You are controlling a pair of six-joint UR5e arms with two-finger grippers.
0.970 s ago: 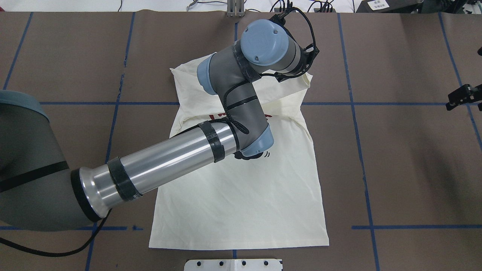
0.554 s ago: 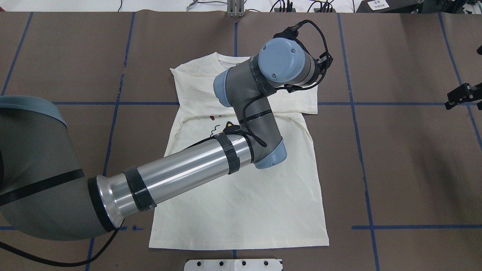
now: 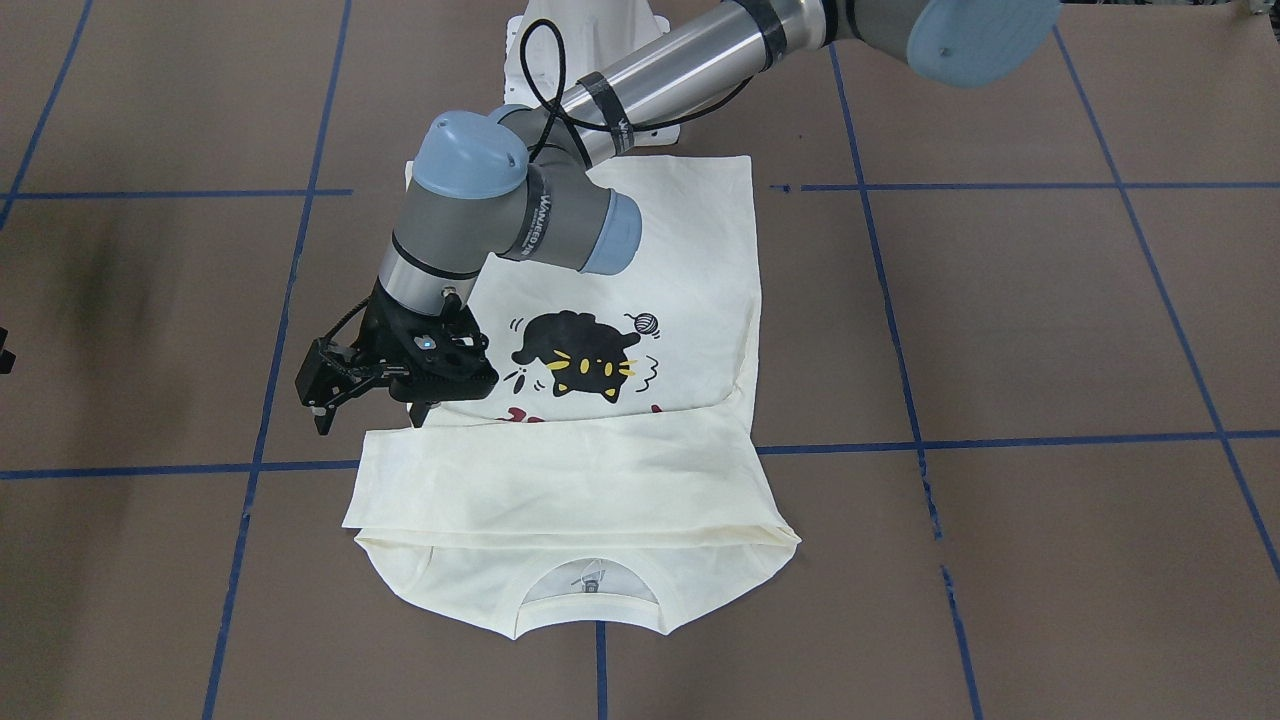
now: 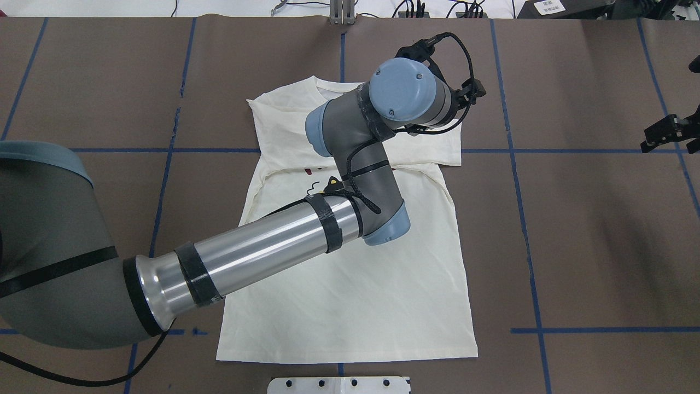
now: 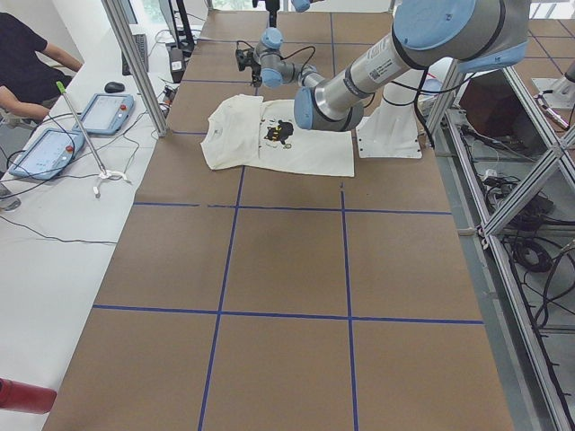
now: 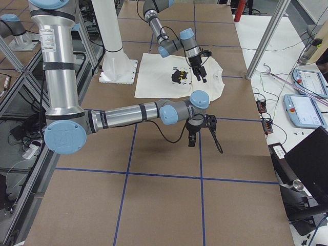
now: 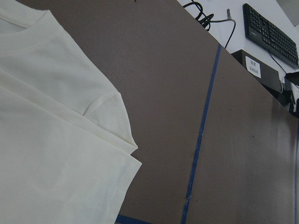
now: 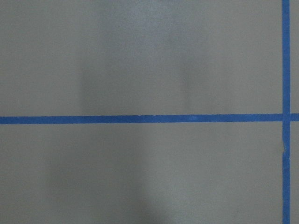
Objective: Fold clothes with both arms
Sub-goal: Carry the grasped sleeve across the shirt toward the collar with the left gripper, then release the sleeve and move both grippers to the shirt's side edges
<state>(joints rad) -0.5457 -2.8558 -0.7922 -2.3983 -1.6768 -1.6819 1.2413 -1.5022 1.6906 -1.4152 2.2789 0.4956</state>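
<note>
The cream T-shirt (image 3: 600, 480) (image 4: 350, 306) lies flat on the brown table, cat print (image 3: 580, 355) facing up. A sleeve is folded across its chest and covers most of the red lettering. My left gripper (image 3: 370, 420) hovers just above the sleeve's end, at the shirt's edge on my right side. It is open, with nothing between its fingers (image 3: 322, 418). The left wrist view shows the shirt's shoulder and folded sleeve (image 7: 46, 140) below. My right gripper (image 4: 664, 134) (image 6: 202, 134) hangs open over bare table far to the right, away from the shirt.
The white pedestal base (image 4: 339, 384) stands at the near table edge. Blue tape lines (image 8: 140, 119) grid the brown table. A seated person (image 5: 27, 63), tablets (image 5: 49, 153) and a keyboard (image 7: 271, 32) are beyond the table's far edge.
The left gripper shifted the lifted sleeve end slightly near the shirt's edge and let it go. The sleeve now lies flat, and the wrist has drawn back slightly. The right gripper barely shifted.
</note>
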